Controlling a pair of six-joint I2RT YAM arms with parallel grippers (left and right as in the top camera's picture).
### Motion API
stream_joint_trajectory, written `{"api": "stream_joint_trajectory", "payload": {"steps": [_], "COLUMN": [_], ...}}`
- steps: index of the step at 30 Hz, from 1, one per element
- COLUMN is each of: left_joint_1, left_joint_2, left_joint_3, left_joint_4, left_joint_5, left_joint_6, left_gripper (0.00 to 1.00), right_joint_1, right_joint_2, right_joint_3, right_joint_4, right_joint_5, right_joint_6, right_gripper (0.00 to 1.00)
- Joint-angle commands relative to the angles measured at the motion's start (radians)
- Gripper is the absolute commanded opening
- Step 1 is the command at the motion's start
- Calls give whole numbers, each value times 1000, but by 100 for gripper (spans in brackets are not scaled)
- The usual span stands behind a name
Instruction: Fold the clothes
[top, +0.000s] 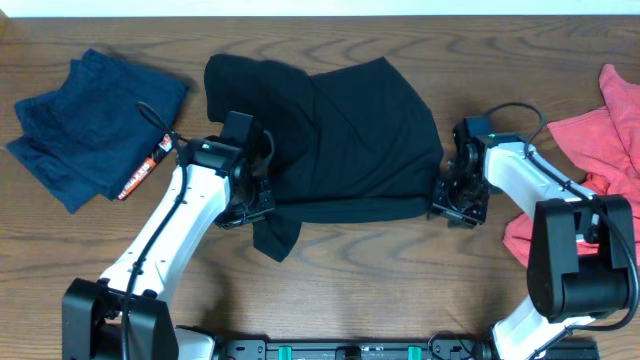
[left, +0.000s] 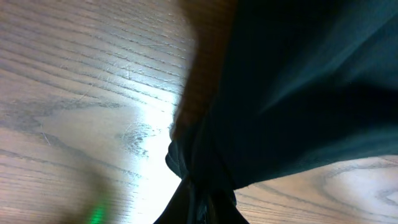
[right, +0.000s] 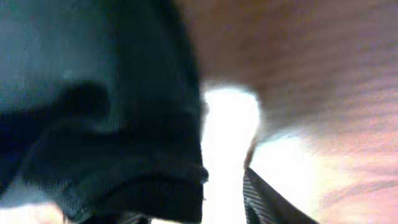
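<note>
Orange-red tag (top: 148, 168) lay just left of the black T-shirt (top: 350, 130); its white writing was too small to read. The shirt lay mid table (top: 400, 270), partly folded. At its lower-left edge the left gripper (top: 255, 203) was pinched on bunched fabric. At its lower-right corner sat the right gripper (top: 452, 200), view blurred, couldn't tell its grip. A navy garment (top: 90, 125) lay left of the shirt and a pinkish-red garment (top: 600, 150) right of it.

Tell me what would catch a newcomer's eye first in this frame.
The black T-shirt spread across the middle of the table dominates. The left gripper and right gripper sit at its two near corners, and the left wrist view shows the cloth bunched to a pinch. A navy garment lies folded at the left side and a pinkish-red garment at the right edge.
</note>
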Motion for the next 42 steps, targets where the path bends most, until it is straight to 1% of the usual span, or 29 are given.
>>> {"api": "stream_joint_trajectory", "payload": {"steps": [1,4,6,10,13,14,16,20,24,32,37,39,40,41,42], "left_joint_1": [-3,-3,-3,-3,-3,-3,-3,-3,-3,-3,-3,-3,-3,-3,-3], "left_joint_2": [2,2,2,2,2,2,2,2,2,2,2,2,2,2,2], "left_joint_3": [-3,-3,-3,-3,-3,-3,-3,-3,-3,-3,-3,-3,-3,-3,-3], "left_joint_4": [-1,-1,-1,-1,0,0,-1,-1,-2,-2,-2,-2,-2,-2,-2], "left_joint_5": [-28,-28,-28,-28,-28,-28,-28,-28,-28,-28,-28,-28,-28,-28,-28], "left_joint_6": [14,14,14,14,14,15,19,26,26,29,29,29,29,29,29], "left_gripper": [6,6,6,6,6,6,6,6,6,6,6,6,6,6,6], "right_joint_1": [30,32,27,8,-1,-1,7,39,68,89,89,89,89,88,88], "right_joint_2": [14,6,-11,-69,-99,-100,-98,-97,-97,-97,-97,-97,-97,-97,-97], "right_joint_3": [-1,-1,0,0,-1,-1,-3,-20,-24,-43,-117,-151,-169,-178,-184], "right_joint_4": [-18,-35,-46,-43,-14,-3,26,87,100,85,100,134,151,165,177], "right_joint_5": [-99,-202,-237,-202,-111,-102,-101,-101,-63,-18,27,29,30,29,31], "right_joint_6": [-36,-37,-24,46,127,143,178,295,388,395,418,425,439,444,444], "right_gripper": [50,50,50,52,94,99,99,99,99,93,87,82,77,71,61]}}
